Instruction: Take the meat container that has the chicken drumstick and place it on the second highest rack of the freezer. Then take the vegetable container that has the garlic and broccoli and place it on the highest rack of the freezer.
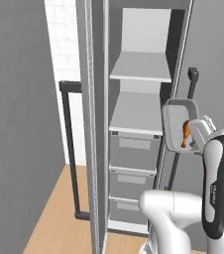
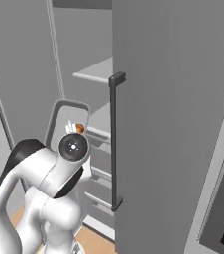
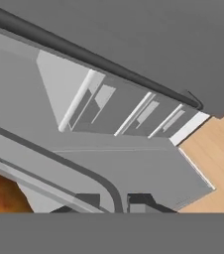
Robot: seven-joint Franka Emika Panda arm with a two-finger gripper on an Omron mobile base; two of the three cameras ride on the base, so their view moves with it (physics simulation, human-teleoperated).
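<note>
The meat container, a grey tray, hangs tilted on edge in front of the open freezer, to the right of its shelves. The orange-brown chicken drumstick lies inside it, against the lower rim. My gripper is shut on that rim. The right base view shows the container and drumstick just above my wrist. In the hand view the tray rim runs between my fingertips, with the drumstick at the lower left. The highest rack and the shelf below it are bare. The vegetable container is out of view.
Grey drawers stack under the shelves. The right door with its dark bar handle stands close beside my arm. The left door's handle is at the left. Wooden floor lies below.
</note>
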